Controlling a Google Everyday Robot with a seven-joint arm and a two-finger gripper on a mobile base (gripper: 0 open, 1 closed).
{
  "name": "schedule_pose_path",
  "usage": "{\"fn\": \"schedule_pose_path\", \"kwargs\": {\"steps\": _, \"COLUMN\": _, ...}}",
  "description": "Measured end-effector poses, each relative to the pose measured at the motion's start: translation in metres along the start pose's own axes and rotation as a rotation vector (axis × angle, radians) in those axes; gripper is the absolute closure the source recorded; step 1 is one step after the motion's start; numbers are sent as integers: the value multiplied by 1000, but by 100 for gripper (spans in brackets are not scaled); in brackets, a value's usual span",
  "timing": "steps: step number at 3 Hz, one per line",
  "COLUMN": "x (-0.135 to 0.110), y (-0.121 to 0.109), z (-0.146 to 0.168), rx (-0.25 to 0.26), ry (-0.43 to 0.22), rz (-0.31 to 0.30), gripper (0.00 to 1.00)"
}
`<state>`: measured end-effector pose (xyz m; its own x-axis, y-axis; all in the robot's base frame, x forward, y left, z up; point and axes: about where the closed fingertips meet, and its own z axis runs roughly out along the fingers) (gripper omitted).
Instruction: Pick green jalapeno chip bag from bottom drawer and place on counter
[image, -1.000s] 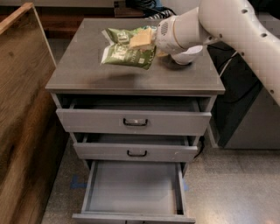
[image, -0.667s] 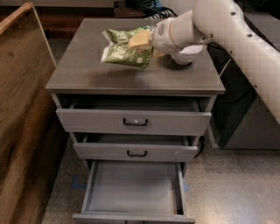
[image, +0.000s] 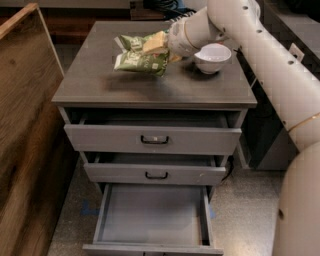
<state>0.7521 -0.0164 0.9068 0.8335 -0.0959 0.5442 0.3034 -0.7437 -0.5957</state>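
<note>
Bottom drawer (image: 150, 216): pulled fully out, nearest the camera. Grey floor bare, no bag inside.

Middle drawer (image: 156, 174): out a short way, dark handle at centre front. Contents hidden.

Top drawer (image: 155, 139): also out slightly, dark handle at centre front. Interior in shadow under the cabinet top.

Counter (image: 150, 92): flat grey top. A soft dark shadow lies on it left of centre, below and in front of the bag.

Green jalapeno chip bag (image: 141, 62): over the rear-left part of the counter and lying roughly flat. The shadow suggests it is just clear of the surface; actual contact cannot be told. Crumpled, with pale lettering on the upper face.

Gripper (image: 153, 44): at the bag's far-right upper edge, partly open and opening. One tan finger (image: 156, 41) lies across the top of the bag. The bag extends from the gripper toward the left and toward the camera.

White bowl (image: 213, 57): upright on the counter's rear-right, just beside the wrist and apart from the bag.

Arm (image: 260, 55): white, comes in from the right edge and reaches over the bowl.

Wooden panel (image: 25, 125): runs along the cabinet's left side.
</note>
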Motion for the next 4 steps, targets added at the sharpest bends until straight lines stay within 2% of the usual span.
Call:
{"fn": "schedule_pose_path", "kwargs": {"steps": 2, "x": 8, "y": -11, "z": 23, "rx": 10, "ry": -64, "rz": -41, "gripper": 12}}
{"fn": "schedule_pose_path", "kwargs": {"steps": 3, "x": 9, "y": -12, "z": 23, "rx": 11, "ry": -65, "rz": -41, "gripper": 0}}
{"fn": "schedule_pose_path", "kwargs": {"steps": 4, "x": 9, "y": -12, "z": 23, "rx": 11, "ry": -65, "rz": -41, "gripper": 0}}
